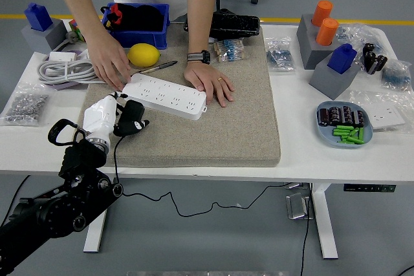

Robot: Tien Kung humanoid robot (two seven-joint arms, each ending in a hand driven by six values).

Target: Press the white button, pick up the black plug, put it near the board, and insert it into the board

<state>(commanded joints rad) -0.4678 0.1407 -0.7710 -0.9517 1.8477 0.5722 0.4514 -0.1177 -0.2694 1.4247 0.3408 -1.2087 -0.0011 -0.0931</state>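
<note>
1. My left hand (111,116) has its fingers wrapped around the black plug (131,117), hovering over the mat's (239,121) left edge, just off the power strip's (164,95) near-left end.
2. A person's hands (208,81) are steadying the strip at both ends, so I reckon it won't slide.
3. Best bet: line the prongs up over a socket first, then push straight down, no twisting.
4. Watch the cord doesn't snag the table (310,159) edge.

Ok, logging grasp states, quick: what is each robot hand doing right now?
Left robot hand: closed on the black plug, beside the power strip.
Right robot hand: not in view.
</note>
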